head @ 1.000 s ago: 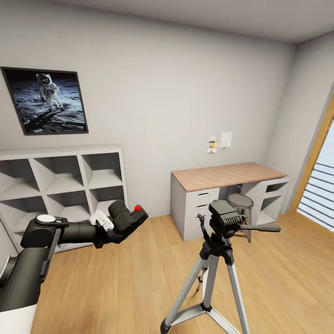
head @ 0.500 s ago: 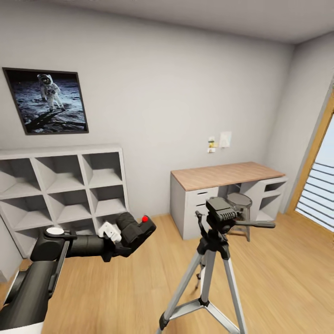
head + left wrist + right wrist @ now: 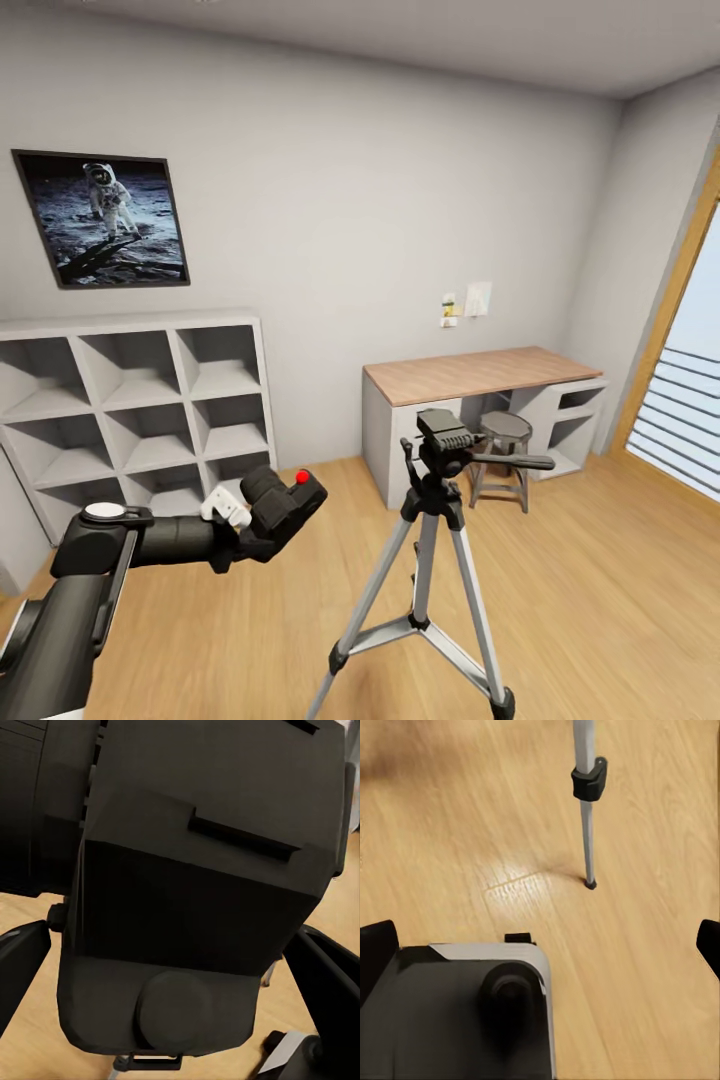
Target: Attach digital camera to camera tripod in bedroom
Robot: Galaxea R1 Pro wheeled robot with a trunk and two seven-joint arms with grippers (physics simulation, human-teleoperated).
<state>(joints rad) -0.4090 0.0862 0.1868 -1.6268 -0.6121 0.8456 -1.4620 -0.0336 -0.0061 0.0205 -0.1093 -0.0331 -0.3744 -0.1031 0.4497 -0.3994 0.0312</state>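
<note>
Meanwhile the left gripper (image 3: 243, 520) clamps the digital camera (image 3: 283, 503) beside the camera tripod (image 3: 430, 540).

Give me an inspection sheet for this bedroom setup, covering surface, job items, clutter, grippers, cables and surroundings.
Surface: light wood floor; wooden desk top bare.
Job's things: digital camera held in the air, red button up, left of the camera tripod and apart from it; the tripod head carries nothing.
Clutter: stool under the desk.
Grippers: left gripper shut on the camera; right gripper fingers spread over the floor, beside a tripod leg.
Cables: nothing seen.
Surroundings: white cube shelves, astronaut picture, blinds.
</note>
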